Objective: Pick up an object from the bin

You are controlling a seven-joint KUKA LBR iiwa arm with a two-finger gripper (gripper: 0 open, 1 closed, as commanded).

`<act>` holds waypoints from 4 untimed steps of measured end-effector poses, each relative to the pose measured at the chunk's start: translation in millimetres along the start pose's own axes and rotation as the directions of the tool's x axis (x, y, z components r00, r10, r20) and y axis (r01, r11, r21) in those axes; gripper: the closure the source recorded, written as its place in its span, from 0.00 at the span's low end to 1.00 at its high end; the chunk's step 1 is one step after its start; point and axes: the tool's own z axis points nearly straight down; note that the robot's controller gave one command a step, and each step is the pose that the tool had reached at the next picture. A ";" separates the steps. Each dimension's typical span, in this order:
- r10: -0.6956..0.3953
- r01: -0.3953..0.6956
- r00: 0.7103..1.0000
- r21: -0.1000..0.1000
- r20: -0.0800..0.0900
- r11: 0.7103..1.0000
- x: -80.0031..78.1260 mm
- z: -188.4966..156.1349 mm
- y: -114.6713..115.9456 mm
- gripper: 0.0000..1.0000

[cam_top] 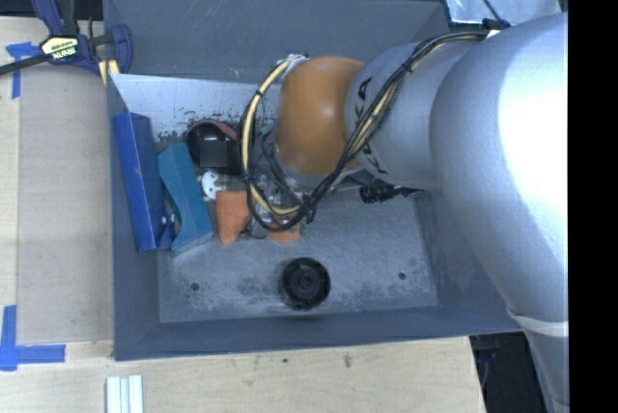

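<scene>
Here, you see the arm [463, 141] reaching in from the view's right, its orange wrist cover [314, 117] hanging over the middle of the grey bin [290, 15]. The gripper [272, 220] sits below that cover among cables, low over the bin floor. You cannot tell whether it is released or clenched, since the wrist hides it from above.

The thing closest to it is a small orange piece [230, 216], lying just beside the gripper toward the view's left. Whether the two touch, you cannot tell. Further left lies a teal block [183, 194], and past it a long blue flat piece [135, 175] leans along the left wall. A black boxy thing [212, 149] sits toward the back, with a small white bit [209, 181] just in front of it. A black round disc [305, 283] lies apart, near the front wall.
</scene>
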 end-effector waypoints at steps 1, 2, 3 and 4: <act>0.000 0.000 1.000 0.002 -0.004 1.000 1.0 -2.9 -0.5 1.00; 0.000 0.000 1.000 0.006 -0.014 1.000 3.3 -23.8 -1.5 1.00; 0.001 -0.001 1.000 0.003 -0.009 1.000 1.4 -47.2 -0.9 1.00; 0.001 -0.001 1.000 0.001 -0.002 1.000 0.0 -63.3 -0.6 1.00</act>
